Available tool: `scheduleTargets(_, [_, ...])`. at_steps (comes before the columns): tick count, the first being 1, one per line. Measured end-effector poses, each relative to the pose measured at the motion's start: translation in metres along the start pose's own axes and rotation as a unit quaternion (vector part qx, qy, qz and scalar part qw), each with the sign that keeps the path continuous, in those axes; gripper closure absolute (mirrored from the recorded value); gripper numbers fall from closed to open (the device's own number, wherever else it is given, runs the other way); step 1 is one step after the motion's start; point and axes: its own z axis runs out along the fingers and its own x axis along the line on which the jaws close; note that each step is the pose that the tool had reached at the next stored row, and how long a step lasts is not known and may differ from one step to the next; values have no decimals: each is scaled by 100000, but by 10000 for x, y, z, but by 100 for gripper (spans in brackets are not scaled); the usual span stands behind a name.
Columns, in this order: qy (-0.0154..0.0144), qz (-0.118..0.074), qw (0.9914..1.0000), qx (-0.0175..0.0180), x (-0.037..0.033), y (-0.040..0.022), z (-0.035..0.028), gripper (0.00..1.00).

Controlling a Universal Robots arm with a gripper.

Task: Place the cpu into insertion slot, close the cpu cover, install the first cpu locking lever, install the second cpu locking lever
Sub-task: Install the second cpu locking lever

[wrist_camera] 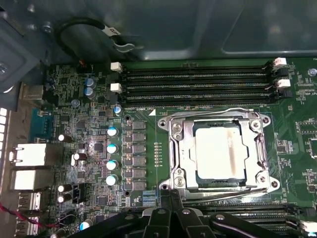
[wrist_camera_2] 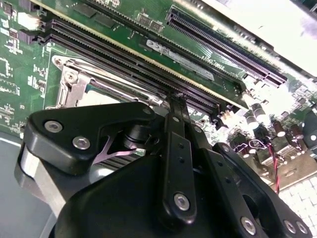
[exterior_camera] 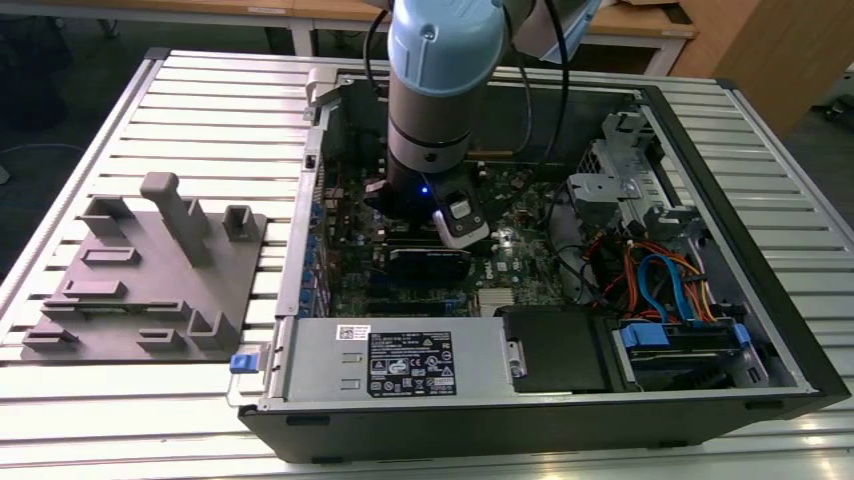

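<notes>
Inside open case: cpu [wrist_camera: 220, 152] seated in insertion slot [wrist_camera: 187, 171], cpu cover [wrist_camera: 182, 144] down; pincer [wrist_camera: 171, 196] clenched, empty, just beside. Risk: lever slipping, scraping board.

We take this for a robotics lab. An opened computer case [exterior_camera: 534, 330] lies on a slatted metal workbench [exterior_camera: 174, 400]. A grey fixture block [exterior_camera: 147, 280] sits at centre left.

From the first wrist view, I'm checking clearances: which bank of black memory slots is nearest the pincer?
The bank on the pincer's side of the cpu cover, just beside its closed tips. The other bank lies beyond the cpu, by the case wall.
</notes>
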Motion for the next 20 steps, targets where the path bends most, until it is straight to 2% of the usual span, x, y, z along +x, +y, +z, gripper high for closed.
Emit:
scheduleTargets(5, [7, -3, 100000, -34, 0, -1, -12, 90])
scheduleTargets(13, [7, -2, 100000, -36, 2, 17, -91, 90])
scheduleTargets(20, [4, 37, 100000, -126, 0, 3, -101, 90])
